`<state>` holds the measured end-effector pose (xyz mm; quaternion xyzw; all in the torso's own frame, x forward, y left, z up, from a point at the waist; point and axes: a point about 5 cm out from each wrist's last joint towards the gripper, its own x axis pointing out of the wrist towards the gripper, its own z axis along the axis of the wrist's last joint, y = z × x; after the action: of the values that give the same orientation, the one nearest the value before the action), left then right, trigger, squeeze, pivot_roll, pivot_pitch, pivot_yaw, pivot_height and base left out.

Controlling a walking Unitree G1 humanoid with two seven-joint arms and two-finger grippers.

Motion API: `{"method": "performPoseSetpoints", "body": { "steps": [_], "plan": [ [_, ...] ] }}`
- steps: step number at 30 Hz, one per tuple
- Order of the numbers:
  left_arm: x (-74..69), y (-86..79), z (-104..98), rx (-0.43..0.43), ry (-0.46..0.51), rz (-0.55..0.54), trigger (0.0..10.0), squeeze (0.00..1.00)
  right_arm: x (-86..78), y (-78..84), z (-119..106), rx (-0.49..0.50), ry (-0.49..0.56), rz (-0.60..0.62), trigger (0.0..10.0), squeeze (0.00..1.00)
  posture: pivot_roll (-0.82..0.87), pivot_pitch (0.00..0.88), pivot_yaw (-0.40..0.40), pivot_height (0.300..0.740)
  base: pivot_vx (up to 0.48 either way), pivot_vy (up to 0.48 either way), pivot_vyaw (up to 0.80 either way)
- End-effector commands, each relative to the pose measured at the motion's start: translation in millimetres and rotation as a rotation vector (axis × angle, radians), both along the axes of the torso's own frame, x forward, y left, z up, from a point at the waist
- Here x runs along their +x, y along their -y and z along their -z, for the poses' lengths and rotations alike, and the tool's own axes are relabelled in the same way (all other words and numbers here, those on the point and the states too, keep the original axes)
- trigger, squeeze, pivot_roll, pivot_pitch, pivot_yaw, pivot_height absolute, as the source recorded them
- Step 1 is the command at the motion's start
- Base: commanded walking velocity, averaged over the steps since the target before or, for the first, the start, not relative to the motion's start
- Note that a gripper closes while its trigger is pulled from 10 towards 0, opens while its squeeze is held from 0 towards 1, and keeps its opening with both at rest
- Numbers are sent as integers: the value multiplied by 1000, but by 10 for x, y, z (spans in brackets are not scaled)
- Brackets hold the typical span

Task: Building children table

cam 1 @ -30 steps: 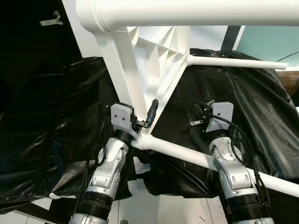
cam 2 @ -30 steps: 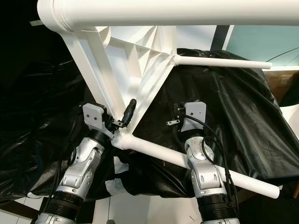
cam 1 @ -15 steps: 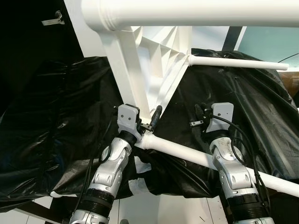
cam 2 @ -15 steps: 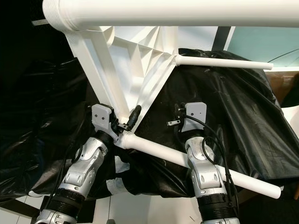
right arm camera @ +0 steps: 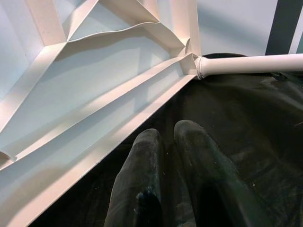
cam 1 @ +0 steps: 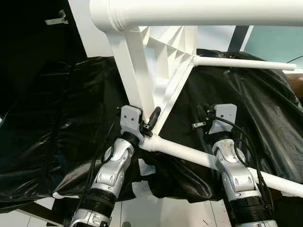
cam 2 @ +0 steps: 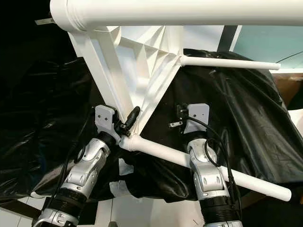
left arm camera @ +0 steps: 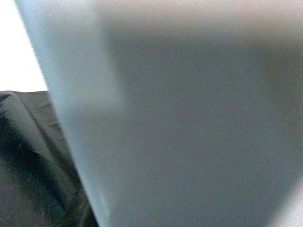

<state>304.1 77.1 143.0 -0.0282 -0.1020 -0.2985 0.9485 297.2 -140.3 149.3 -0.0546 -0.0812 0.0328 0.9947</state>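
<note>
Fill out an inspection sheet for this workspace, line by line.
Surface: crinkled black plastic sheet draped over the support.
Job's things: white plastic table frame lying tipped on the sheet, ribbed underside showing; three white tube legs fitted: top, far right, near.
Clutter: small metal bracket on the dark area at upper left; white patches under the sheet's edge.
Grippers: left gripper at the near leg's joint, one black finger showing; right gripper shut, empty, above the sheet beside the frame.
Cables: black wires along both forearms.
Surroundings: teal panel at upper right.
</note>
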Motion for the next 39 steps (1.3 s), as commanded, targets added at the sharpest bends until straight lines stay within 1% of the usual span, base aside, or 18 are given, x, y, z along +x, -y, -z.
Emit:
{"method": "performPoseSetpoints", "body": {
  "steps": [1, 2, 3, 5, 7, 9, 12, 13, 15, 16, 18, 19, 21, 24, 27, 30, 36, 39],
  "plan": [
    [-52, 155, 27, 46, 4, 159, 0, 0, -2, -3, 8, 6, 2, 2, 10000, 0, 38, 0, 20, 740, 0, 0, 0],
    [-17, 121, 29, 34, -2, 95, 0, 0, -2, -9, 9, 8, 2, 3, 10000, 0, 39, 0, 19, 740, 0, 0, 0],
    [-17, 121, 29, 34, -2, 95, 0, 0, -2, -9, 9, 8, 2, 3, 10000, 0, 39, 0, 19, 740, 0, 0, 0],
    [74, 6, 41, 18, -19, -67, 0, 0, 2, -17, 5, 10, 4, 2, 10000, 0, 42, 0, 17, 740, 0, 0, 0],
    [125, -74, 53, 15, -31, -159, 0, 0, 4, -21, 3, 11, 4, 1, 10000, 0, 43, 0, 16, 740, 0, 0, 0],
    [135, -92, 57, 14, -34, -175, 0, 0, 4, -23, 3, 11, 4, 0, 10000, 0, 43, 0, 16, 740, 0, 0, 0],
    [172, -189, 73, 8, -45, -260, 0, 0, 3, -26, 3, 12, 4, 0, 10000, 0, 43, 0, 16, 740, 0, 0, 0],
    [172, -189, 73, 8, -45, -260, 0, 0, 3, -26, 3, 12, 4, 0, 10000, 0, 43, 0, 16, 740, 0, 0, 0],
    [202, -302, 96, 6, -57, -347, 0, 0, 3, -28, 6, 13, 3, 0, 10000, 0, 44, 0, 16, 740, 0, 0, 0],
    [202, -302, 96, 6, -57, -347, 0, 0, 3, -28, 6, 13, 3, 0, 10000, 0, 44, 0, 16, 740, 0, 0, 0],
    [208, -399, 128, 10, -65, -428, 0, 0, 1, -26, 10, 14, 1, 1, 10000, 0, 44, 0, 17, 740, 0, 0, 0],
    [208, -399, 128, 10, -65, -428, 0, 0, 1, -26, 10, 14, 1, 1, 10000, 0, 44, 0, 17, 740, 0, 0, 0],
    [202, -469, 174, 6, -77, -497, 0, 0, 2, -26, 11, 15, 1, 2, 10000, 0, 45, 0, 18, 740, 0, 0, 0],
    [199, -487, 193, 6, -82, -516, 0, 0, 3, -26, 10, 15, 2, 2, 10000, 0, 44, 0, 18, 740, 0, 0, 0],
    [179, -547, 289, -5, -133, -559, 0, 0, 1, -23, 11, 16, 2, 3, 10000, 0, 46, 0, 18, 740, 0, 0, 0],
    [172, -558, 317, -8, -148, -562, 0, 0, -4, -22, 16, 17, 1, 3, 10000, 0, 47, 0, 18, 740, 0, 0, 0],
    [173, -552, 305, -13, -137, -564, 0, 0, -5, -27, 20, 17, -1, 1, 10000, 0, 47, 0, 18, 740, 0, 0, 0],
    [194, -700, 329, -6, -156, -675, 0, 0, -5, -31, 18, 18, -1, 0, 10000, 0, 43, 0, 18, 740, 0, 0, 0]
  ]
}}
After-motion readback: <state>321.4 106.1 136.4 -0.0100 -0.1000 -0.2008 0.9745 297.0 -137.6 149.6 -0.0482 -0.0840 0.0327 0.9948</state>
